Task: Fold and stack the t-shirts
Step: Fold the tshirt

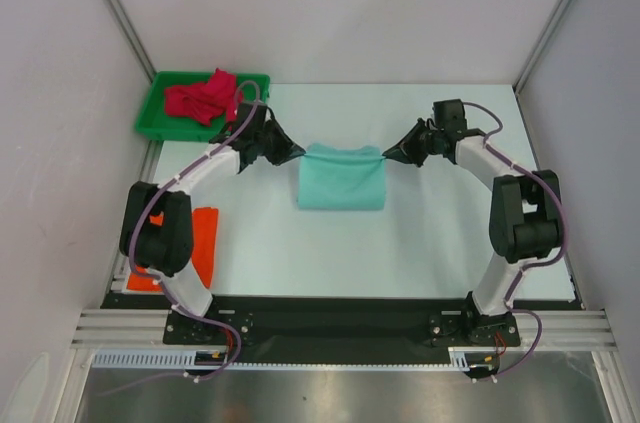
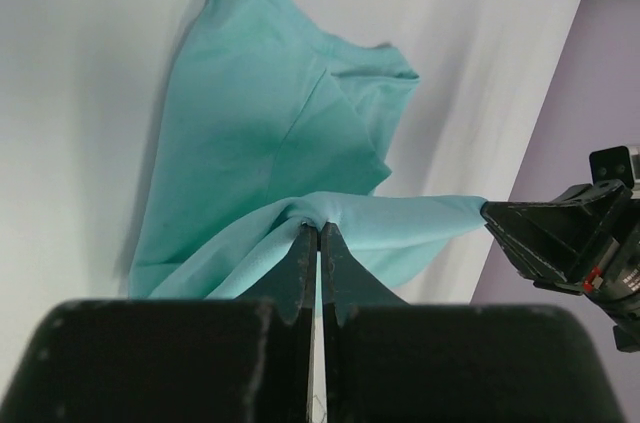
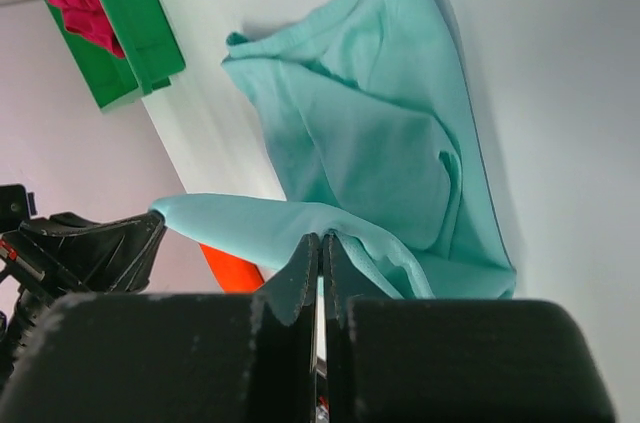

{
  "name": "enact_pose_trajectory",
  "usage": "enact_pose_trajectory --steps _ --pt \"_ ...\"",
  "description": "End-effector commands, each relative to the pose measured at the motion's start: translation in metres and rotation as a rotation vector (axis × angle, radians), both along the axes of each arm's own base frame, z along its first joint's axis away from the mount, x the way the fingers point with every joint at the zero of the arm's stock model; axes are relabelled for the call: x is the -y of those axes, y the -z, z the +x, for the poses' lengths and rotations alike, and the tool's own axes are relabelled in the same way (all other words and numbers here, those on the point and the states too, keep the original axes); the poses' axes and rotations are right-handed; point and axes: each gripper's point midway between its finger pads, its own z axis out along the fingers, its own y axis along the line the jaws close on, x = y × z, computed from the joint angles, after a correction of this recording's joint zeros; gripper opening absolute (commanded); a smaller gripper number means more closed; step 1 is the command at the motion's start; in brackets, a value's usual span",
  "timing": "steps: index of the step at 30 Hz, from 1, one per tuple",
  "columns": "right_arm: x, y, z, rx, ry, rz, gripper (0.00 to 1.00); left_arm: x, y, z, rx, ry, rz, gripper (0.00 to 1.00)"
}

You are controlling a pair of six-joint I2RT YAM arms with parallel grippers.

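We see the mint shirt in the middle of the table, between the two arms. Most of it lies on the table in a soft, folded shape. Its near edge is lifted up and pulled into a line from left to right.

The left gripper holds the left corner of that edge. In the left wrist view its two fingers are pressed together with the mint cloth pinched between the tips. The right gripper holds the right corner. In the right wrist view its fingers are also pressed tight on the cloth. Each wrist view shows the other gripper at the other end of the lifted edge.

The red shirt is well apart from the mint one, at the far left. It lies bunched up in a green tray that sits in the far left corner of the table.

The orange shirt lies on the table at the near left side. The left arm covers part of it, so we cannot tell if it is folded.
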Motion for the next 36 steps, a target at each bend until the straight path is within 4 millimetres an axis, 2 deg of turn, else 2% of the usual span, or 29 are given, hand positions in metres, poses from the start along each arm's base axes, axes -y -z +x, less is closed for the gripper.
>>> enact_pose_trajectory --steps 1,3,4,6,7,8,13,14,18,22,26,36 --pt "-0.002 -0.008 0.021 0.05 -0.033 0.034 0.0 -0.001 -0.012 0.025 0.064 0.033 -0.02 0.0" --pt "-0.002 -0.009 0.031 0.054 -0.032 0.047 0.0 -0.002 -0.013 0.035 0.068 0.035 -0.033 0.0" --pt "-0.001 -0.004 0.035 0.047 -0.029 0.048 0.0 -0.002 -0.005 0.039 0.052 0.036 -0.03 0.0" --pt "-0.001 -0.006 0.045 0.056 -0.028 0.054 0.0 -0.004 -0.009 0.048 0.067 0.033 -0.04 0.0" --pt "-0.002 0.002 0.048 0.038 -0.029 0.056 0.0 -0.004 -0.006 0.051 0.063 0.034 -0.042 0.0" --pt "-0.002 0.003 0.051 0.036 -0.027 0.06 0.0 -0.004 -0.004 0.057 0.064 0.033 -0.047 0.0" --pt "-0.004 0.006 0.07 0.034 -0.022 0.075 0.0 0.006 -0.001 0.078 0.086 0.084 -0.101 0.0" --pt "-0.002 0.011 0.072 0.021 -0.018 0.074 0.0 0.009 0.005 0.084 0.078 0.091 -0.107 0.0" --pt "0.0 0.015 0.081 0.021 -0.003 0.088 0.0 0.017 0.011 0.092 0.072 0.116 -0.141 0.0" --pt "0.003 0.019 0.092 0.019 0.009 0.101 0.0 0.016 0.019 0.099 0.068 0.112 -0.141 0.0" --pt "0.004 0.02 0.103 0.023 0.013 0.12 0.0 0.01 0.025 0.107 0.056 0.096 -0.15 0.0" --pt "0.003 0.041 0.117 -0.013 0.013 0.149 0.05 0.003 0.04 0.12 0.037 0.077 -0.162 0.0"
